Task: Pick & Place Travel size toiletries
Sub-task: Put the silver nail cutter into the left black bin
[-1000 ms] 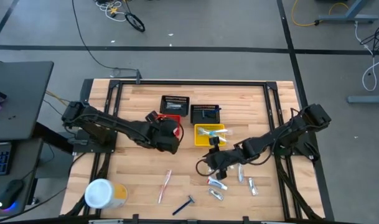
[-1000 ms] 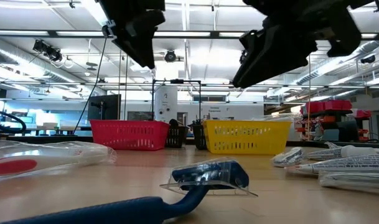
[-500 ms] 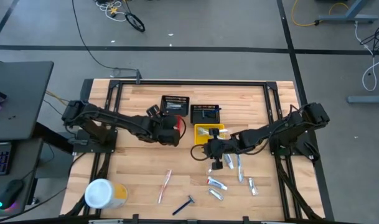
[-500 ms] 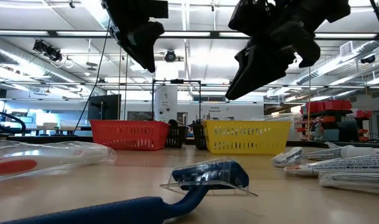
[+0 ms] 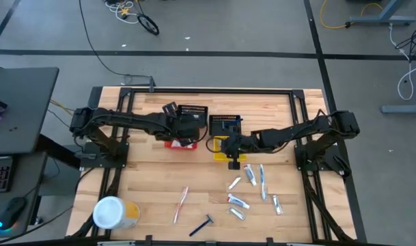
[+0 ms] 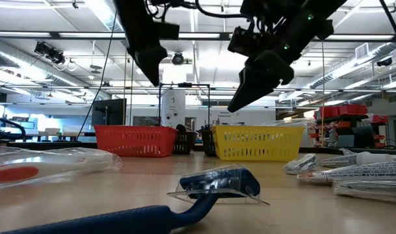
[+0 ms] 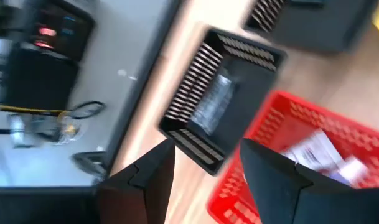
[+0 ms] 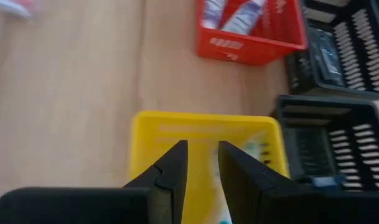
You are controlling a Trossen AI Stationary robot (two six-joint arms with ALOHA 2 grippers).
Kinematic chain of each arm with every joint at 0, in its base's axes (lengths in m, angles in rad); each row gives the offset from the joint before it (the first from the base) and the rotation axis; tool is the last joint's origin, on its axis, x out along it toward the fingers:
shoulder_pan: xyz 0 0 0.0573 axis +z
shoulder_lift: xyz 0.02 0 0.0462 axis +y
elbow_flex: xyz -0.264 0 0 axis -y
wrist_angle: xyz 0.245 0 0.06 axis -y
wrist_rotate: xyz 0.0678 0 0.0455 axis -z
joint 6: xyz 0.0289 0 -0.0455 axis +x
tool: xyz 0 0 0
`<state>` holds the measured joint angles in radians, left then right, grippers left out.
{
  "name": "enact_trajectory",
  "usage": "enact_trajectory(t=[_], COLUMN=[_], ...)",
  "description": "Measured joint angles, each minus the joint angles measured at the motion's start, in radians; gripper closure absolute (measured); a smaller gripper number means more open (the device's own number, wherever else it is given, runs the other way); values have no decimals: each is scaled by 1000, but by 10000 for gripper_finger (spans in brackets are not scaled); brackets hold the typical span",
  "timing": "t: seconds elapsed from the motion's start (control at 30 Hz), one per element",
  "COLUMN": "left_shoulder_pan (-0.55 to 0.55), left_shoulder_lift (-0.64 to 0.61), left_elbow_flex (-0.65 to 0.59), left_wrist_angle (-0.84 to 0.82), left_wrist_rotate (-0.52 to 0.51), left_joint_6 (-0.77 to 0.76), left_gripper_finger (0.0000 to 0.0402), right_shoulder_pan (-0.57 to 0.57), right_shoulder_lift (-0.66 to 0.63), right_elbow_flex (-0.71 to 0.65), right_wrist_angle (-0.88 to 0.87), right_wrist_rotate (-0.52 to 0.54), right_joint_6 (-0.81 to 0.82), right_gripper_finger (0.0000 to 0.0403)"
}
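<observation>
Small white tubes [image 5: 249, 175] lie loose on the wood at the near right. A pink toothbrush [image 5: 181, 203] and a blue razor [image 5: 202, 224] lie nearer the front edge; the razor [image 6: 214, 185] is close in the low view. My left gripper [image 7: 205, 179] hangs open above the edge where the red basket [image 7: 301, 149] meets a black basket [image 7: 220, 99]. My right gripper [image 8: 201, 167] hangs over the yellow basket [image 8: 177, 134], its fingers a narrow gap apart with the basket showing between them. Neither gripper touches anything.
A second black basket [image 5: 225, 124] stands behind the yellow one. The red basket holds tubes [image 8: 236, 15], and a white-green item [image 8: 254, 149] lies in the yellow basket. A white-and-yellow canister [image 5: 112, 213] lies at the near left corner. Bare wood lies between the baskets and the front edge.
Both arms have swung toward the table's far edge. My left gripper went from over the red basket's near side toward the black basket and rolled. My right gripper left the tubes and came over the yellow basket, uncovering more tubes. Nothing on the table moved.
</observation>
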<state>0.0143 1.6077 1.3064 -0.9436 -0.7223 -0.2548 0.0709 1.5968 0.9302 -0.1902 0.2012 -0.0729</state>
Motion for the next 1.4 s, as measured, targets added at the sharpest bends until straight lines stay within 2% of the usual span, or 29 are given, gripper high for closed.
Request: enact_trajectory(t=[0.1,0.17,0.43,0.67,0.77,0.83,0.9,1.07,1.13,1.27,1.4], left_shoulder_pan=[32,49,122,182,190,190,189,176,166,131,69], left_shoulder_lift=[0,0,0,0,0,0,0,0,1,1,1], left_elbow_flex=[0,0,0,0,0,0,0,0,0,0,-1], left_wrist_angle=[5,29,88,98,97,97,101,145,157,156,157], left_wrist_rotate=[110,135,121,120,121,123,124,125,125,143,164], left_joint_6=[73,107,175,155,134,124,103,34,23,-50,-161], left_gripper_finger=[209,209,209,209,209,209,209,209,209,209,209], right_shoulder_pan=[-34,-62,-144,-120,-96,-80,-69,-40,-14,64,143], right_shoulder_lift=[0,0,0,-47,-99,-143,-182,-228,-223,-189,-150], right_elbow_flex=[0,0,0,16,17,17,17,12,-6,-64,-131], right_wrist_angle=[7,27,95,90,51,-12,-76,-147,-135,-111,19], right_wrist_rotate=[-2,-4,-2,103,105,75,1,-317,-394,-412,-414], right_joint_6=[-25,-52,-108,-190,-181,-157,-118,-1,29,43,78], right_gripper_finger=[304,304,304,304,304,304,304,304,304,304,304])
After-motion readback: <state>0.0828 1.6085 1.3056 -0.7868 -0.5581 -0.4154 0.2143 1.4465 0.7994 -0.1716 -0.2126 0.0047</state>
